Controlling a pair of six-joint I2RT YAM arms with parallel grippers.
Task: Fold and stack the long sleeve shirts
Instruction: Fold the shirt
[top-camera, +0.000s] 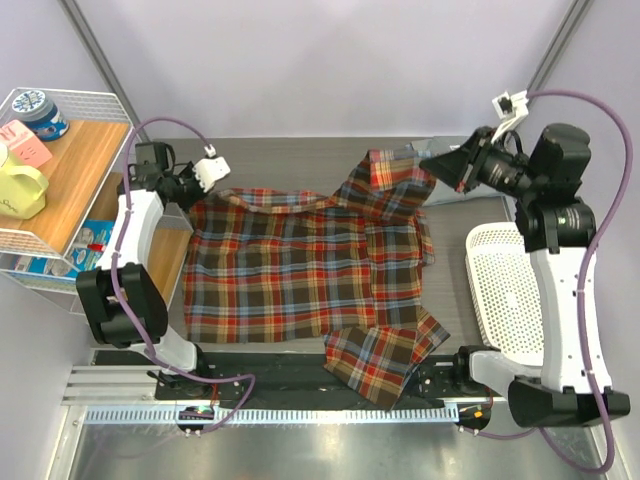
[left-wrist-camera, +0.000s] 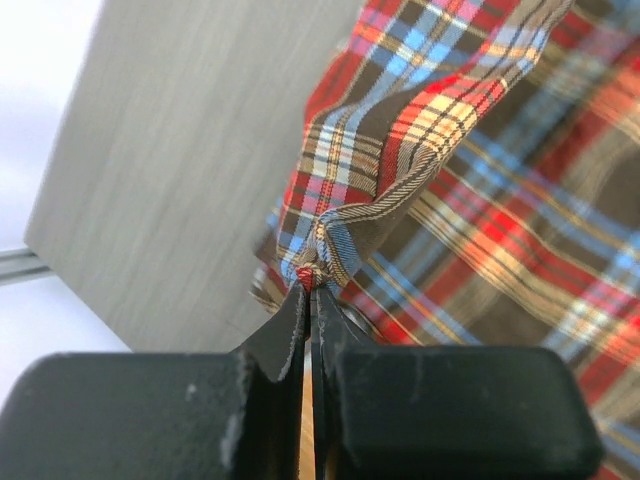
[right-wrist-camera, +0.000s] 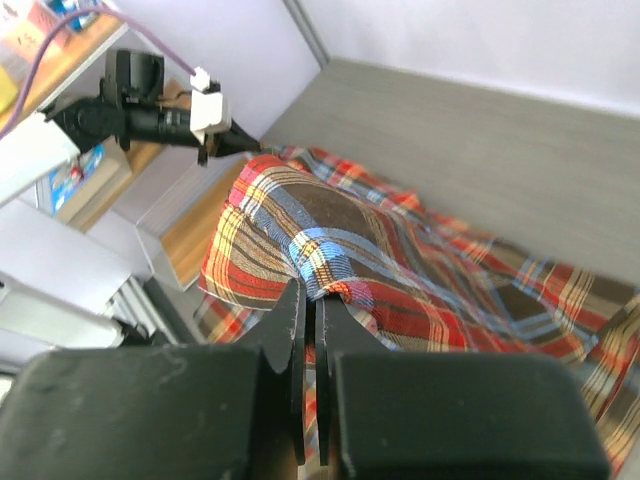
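Plaid shirt (top-camera: 300, 265) gripped by left claw (top-camera: 227, 191) and right claw (top-camera: 427, 160), both arms stretched forward.

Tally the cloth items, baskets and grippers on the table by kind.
Red, brown, blue and yellow plaid flannel shirt: 1
Grey-blue cloth, far right, partly hidden: 1
White plastic mesh basket: 1
Grippers, left gripper and right gripper, both shut on the plaid shirt: 2
Total: 5

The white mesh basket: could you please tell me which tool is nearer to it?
Right. The right tool, shut on the plaid shirt, is just beyond the basket; the left tool pinches the shirt's opposite corner, far over on the left side.
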